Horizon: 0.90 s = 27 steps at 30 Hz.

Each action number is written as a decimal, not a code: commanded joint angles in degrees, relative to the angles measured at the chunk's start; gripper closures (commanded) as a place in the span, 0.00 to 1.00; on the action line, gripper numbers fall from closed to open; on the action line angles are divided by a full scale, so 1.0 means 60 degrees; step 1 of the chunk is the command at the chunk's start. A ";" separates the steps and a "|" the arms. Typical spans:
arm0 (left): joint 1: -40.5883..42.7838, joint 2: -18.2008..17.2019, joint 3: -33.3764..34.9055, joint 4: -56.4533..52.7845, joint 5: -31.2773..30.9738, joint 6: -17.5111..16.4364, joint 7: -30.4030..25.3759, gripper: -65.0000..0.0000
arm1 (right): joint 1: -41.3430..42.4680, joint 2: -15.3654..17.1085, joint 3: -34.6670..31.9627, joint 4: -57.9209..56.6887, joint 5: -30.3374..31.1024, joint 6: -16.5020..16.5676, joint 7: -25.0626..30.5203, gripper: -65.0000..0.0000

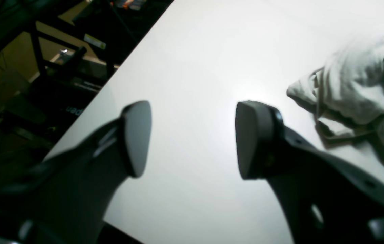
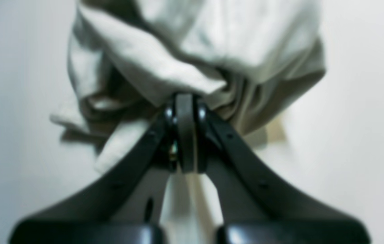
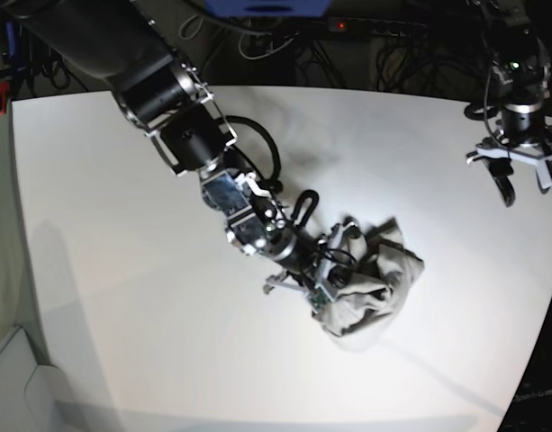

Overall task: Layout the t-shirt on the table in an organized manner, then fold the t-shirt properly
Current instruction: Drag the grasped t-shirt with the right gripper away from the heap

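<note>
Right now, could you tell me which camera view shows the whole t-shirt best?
The base view: the t-shirt lies crumpled, its left part hidden behind the right gripper. The right wrist view shows blurred folds pinched in the right gripper; the left wrist view catches one edge.

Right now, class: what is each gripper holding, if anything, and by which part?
The right gripper is shut on a bunched fold of the crumpled t-shirt; which part is unclear. The left gripper is open and holds nothing.

T-shirt (image 3: 375,288): plain pale grey-beige, no print, darker grey in the folds. Table (image 3: 104,225): matte white, unpatterned. Right gripper (image 2: 185,101) and left gripper (image 1: 192,139): black, pads dark grey
</note>
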 commanded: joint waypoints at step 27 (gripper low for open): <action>0.0212 0.0442 0.0032 0.0282 -0.0012 -0.0009 -0.0340 0.42 | -0.1797 0.1360 0.2156 0.9072 0.0168 0.0179 -0.4066 1.00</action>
